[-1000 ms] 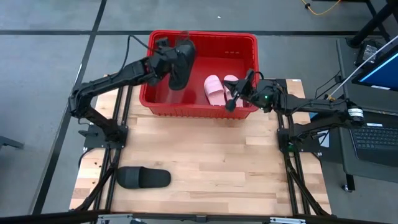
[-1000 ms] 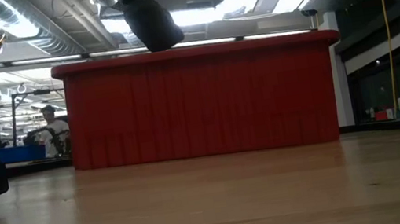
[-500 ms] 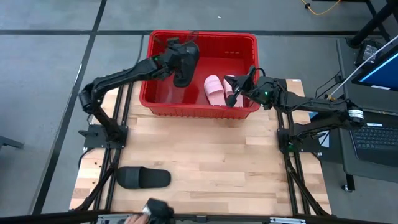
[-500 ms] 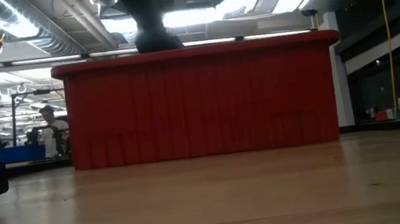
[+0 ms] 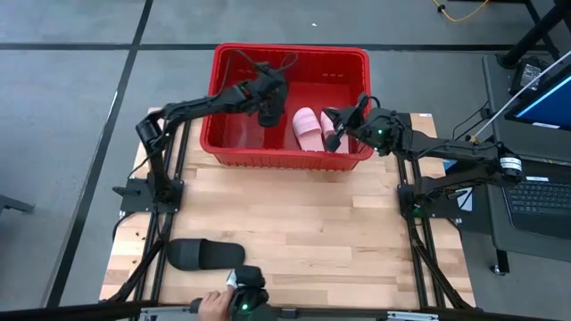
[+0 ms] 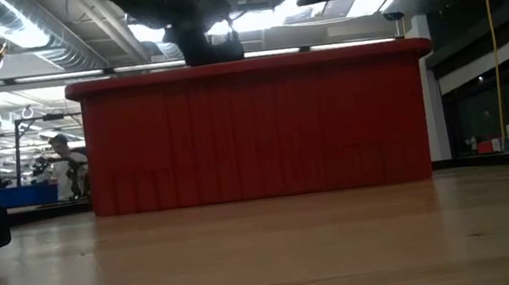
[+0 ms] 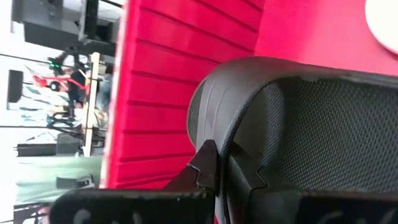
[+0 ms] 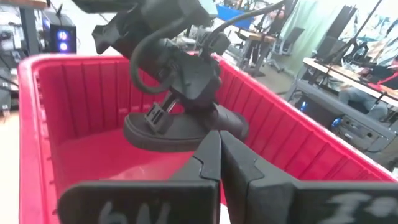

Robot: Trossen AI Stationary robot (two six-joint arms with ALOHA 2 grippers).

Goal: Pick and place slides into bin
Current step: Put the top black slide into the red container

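- Left gripper (image 5: pixel 265 114) reaches over the near-left wall of the red bin (image 5: pixel 234 146), fingers clamped shut on the edge of a black slide (image 7: pixel 292 118). In the left wrist view the two fingertips meet on the edge of the strap, the slide's mesh-textured footbed just beyond them, red ribbed wall behind.
- Right wrist view shows this black slide (image 8: pixel 180 127) hanging flat below the left gripper, low inside the bin, apparently not yet resting on the floor.
- Right gripper (image 5: pixel 331 135) sits at the bin's right end, fingers closed on nothing; the two pink slides (image 5: pixel 309 127) lie on the bin floor just beside and under it.
- Second black slide (image 5: pixel 205 255) lies on the wooden table (image 5: pixel 312 241), well apart from both grippers.
- A person's hand (image 5: pixel 214 305) shows at the table's near edge.
- Handling, my guess: moulded foam, light, somewhat flexible, matte so not slippery. A pinch on the sole rim or across the wide strap should hold; a thin edge grip lets it swing.
- Left arm pose: extended from its base over the bin wall, wrist bent downward. Right arm: stretched high across its side, wrist level.
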